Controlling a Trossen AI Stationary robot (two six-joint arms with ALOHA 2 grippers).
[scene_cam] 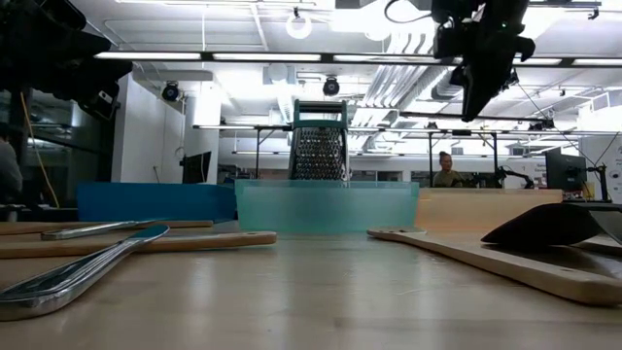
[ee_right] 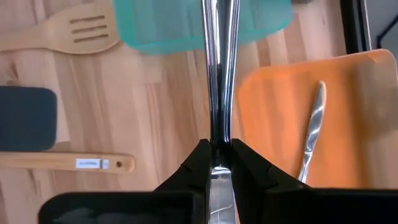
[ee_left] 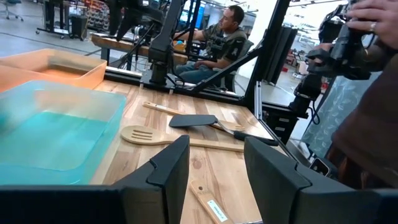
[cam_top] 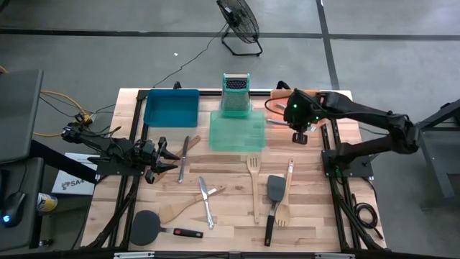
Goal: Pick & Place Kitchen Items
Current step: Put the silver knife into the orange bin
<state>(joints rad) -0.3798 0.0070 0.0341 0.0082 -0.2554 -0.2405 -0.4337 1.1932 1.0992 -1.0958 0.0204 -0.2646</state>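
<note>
My right gripper (cam_top: 299,135) hangs above the table's far right part, between the green tray (cam_top: 237,131) and the orange tray (ee_right: 323,106), shut on a silver metal utensil (ee_right: 217,74). Which kind of utensil it is does not show. A silver knife (ee_right: 313,130) lies flat in the orange tray. Loose on the wood lie a knife (cam_top: 185,154), another silver piece (cam_top: 206,203), a wooden spoon (cam_top: 181,209), a wooden slotted spatula (cam_top: 254,183) and two black spatulas (cam_top: 275,196) (cam_top: 153,227). My left gripper (ee_left: 214,174) waits open and level at the table's left edge (cam_top: 167,162). My right gripper pinches a narrow part of the silver utensil's shaft (ee_right: 218,144) between its two fingers (ee_right: 198,163). It points steeply down from above, the fingers set across the utensil. The utensil sticks out on both sides of the fingertips, lifted clear of the table.
An upright metal grater (cam_top: 236,95) stands behind the green tray, and a blue tray (cam_top: 171,108) lies at the far left. A wooden spatula (cam_top: 286,196) lies beside the black one. People sit and stand beyond the table (ee_left: 221,37).
</note>
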